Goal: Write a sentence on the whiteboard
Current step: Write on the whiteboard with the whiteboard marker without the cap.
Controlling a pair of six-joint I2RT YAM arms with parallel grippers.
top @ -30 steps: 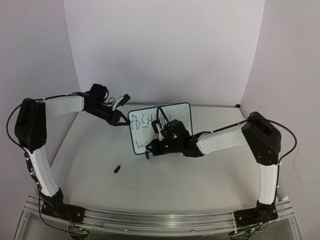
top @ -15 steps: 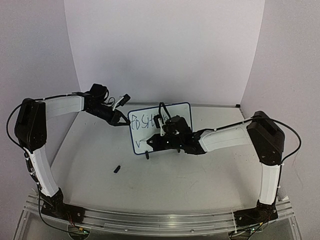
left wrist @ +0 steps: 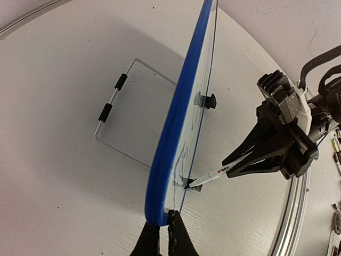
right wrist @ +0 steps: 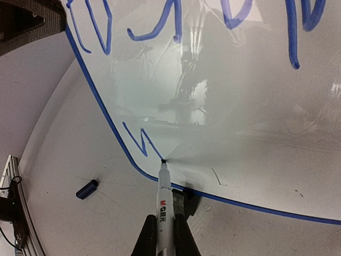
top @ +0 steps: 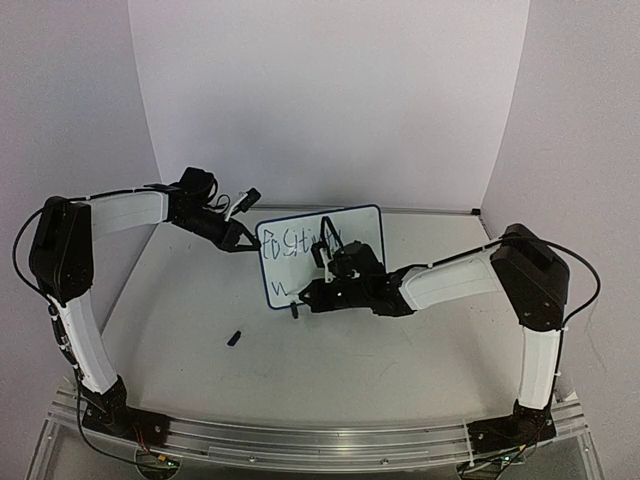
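Note:
The whiteboard point(top: 358, 226) stands upright on the table, blue-framed, its edge point(left wrist: 181, 106) toward the left wrist camera. My left gripper point(top: 244, 246) point(left wrist: 164, 224) is shut on the board's left edge. The sentence point(top: 290, 247) shows as blue letters along the top point(right wrist: 144, 29), with a zigzag stroke point(right wrist: 137, 141) starting a second line. My right gripper point(top: 312, 293) point(right wrist: 164, 220) is shut on a white marker point(right wrist: 164, 197) point(left wrist: 213, 175). The marker's tip touches the board just right of that zigzag, near the lower left corner.
A dark marker cap point(top: 234, 338) point(right wrist: 87, 189) lies on the table in front of the board. A black clip foot point(right wrist: 189, 198) point(left wrist: 208, 100) holds the board's bottom edge. A wire stand point(left wrist: 113, 104) lies behind the board. A metal rail point(top: 300, 435) runs along the near edge.
The right gripper has moved the marker up and down along the lower left of the board, adding strokes to the second line. The left arm has stayed where it was.

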